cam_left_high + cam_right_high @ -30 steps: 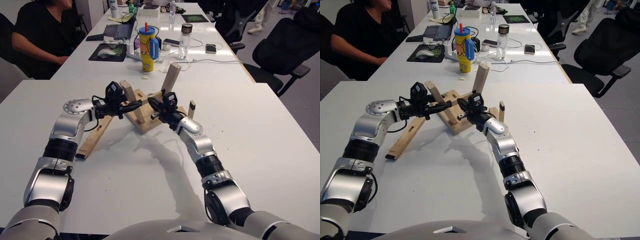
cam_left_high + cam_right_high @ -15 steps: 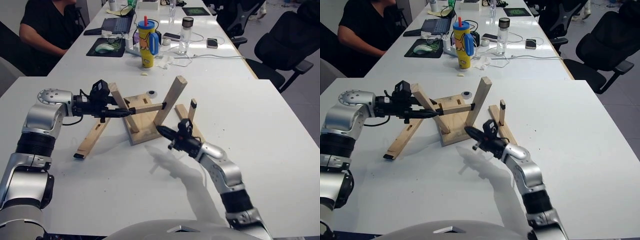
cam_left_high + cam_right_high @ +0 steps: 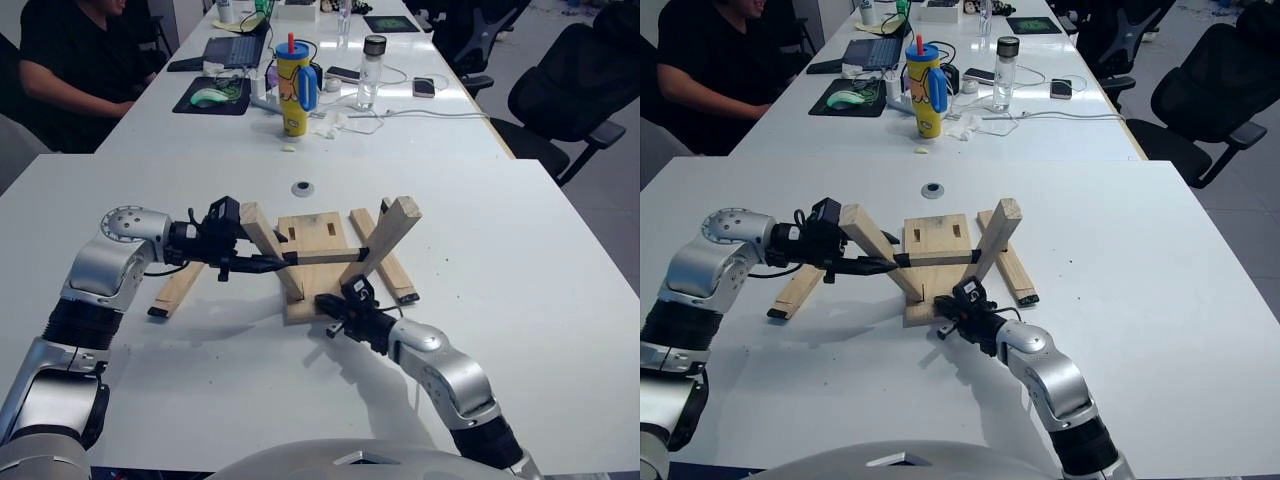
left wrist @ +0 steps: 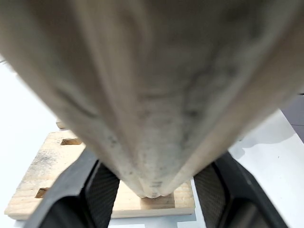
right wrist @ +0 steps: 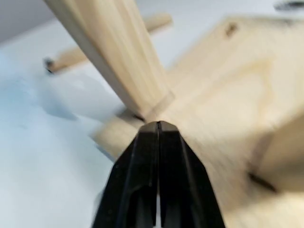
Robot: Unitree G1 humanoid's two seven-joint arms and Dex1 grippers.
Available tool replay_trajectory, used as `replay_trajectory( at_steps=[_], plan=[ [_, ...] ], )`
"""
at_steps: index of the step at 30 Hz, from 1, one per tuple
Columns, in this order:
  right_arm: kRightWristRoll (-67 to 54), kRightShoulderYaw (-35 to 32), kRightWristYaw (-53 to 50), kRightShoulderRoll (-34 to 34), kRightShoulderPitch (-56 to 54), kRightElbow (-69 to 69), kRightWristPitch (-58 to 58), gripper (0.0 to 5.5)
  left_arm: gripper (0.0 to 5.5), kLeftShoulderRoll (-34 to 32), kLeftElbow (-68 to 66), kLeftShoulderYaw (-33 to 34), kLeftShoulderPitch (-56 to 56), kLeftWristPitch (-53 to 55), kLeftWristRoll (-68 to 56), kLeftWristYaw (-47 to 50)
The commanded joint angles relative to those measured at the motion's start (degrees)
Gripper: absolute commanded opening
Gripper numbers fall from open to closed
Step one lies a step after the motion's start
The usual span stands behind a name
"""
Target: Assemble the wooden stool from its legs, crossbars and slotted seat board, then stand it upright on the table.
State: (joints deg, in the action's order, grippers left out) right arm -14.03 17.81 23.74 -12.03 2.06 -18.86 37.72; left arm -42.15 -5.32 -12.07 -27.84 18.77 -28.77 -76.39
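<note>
Board (image 3: 318,228): flat on table (image 3: 520,250), slots up, so legs can drop in from above.
L leg (image 3: 268,245): foot at board's near edge, leans out to robot's left.
R leg (image 3: 385,232): also in board, leans out to the right; crossbar (image 3: 325,258) spans the two.
L gripper (image 3: 262,264): pinches L leg just by the crossbar joint, pads (image 4: 103,190) on either side; prob. steadying the frame.
R gripper (image 5: 157,124): fingers pressed together, holding nothing, tip at board's near edge beside L leg's foot; looks set to nudge or pin the board.
Spare legs: one (image 3: 178,288) flat beyond L arm, one (image 3: 392,272) flat behind R leg.
Vs 0.5 s ago: R gripper was off the board, now at its edge; board was askew, now about straight.
</note>
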Motion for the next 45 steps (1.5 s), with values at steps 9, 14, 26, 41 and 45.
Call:
replay_trajectory(
  at_steps=[9,14,26,41,45],
  plan=[
    [5.02,4.46,-4.67,-1.5,-1.08,6.0,10.09,0.0,3.58,-2.67,1.62,-0.25,8.03,8.29,4.45,1.29],
    [4.97,4.05,-5.56,-0.77,-1.14,6.76,10.07,0.0,4.03,-10.94,6.98,9.64,15.15,10.17,0.64,-1.49],
    [4.16,1.63,-7.68,3.47,0.28,12.01,6.22,0.0,2.29,2.05,10.89,35.59,-17.84,32.93,-55.88,39.18],
    [5.58,3.24,-7.37,4.38,-3.81,18.44,3.85,0.0,0.02,-1.76,20.53,8.99,3.29,27.47,-28.57,43.34],
    [5.64,3.68,-6.72,3.99,-4.41,19.63,3.24,0.0,0.02,4.69,18.75,20.41,-12.15,24.97,-44.45,46.8]
  ],
)
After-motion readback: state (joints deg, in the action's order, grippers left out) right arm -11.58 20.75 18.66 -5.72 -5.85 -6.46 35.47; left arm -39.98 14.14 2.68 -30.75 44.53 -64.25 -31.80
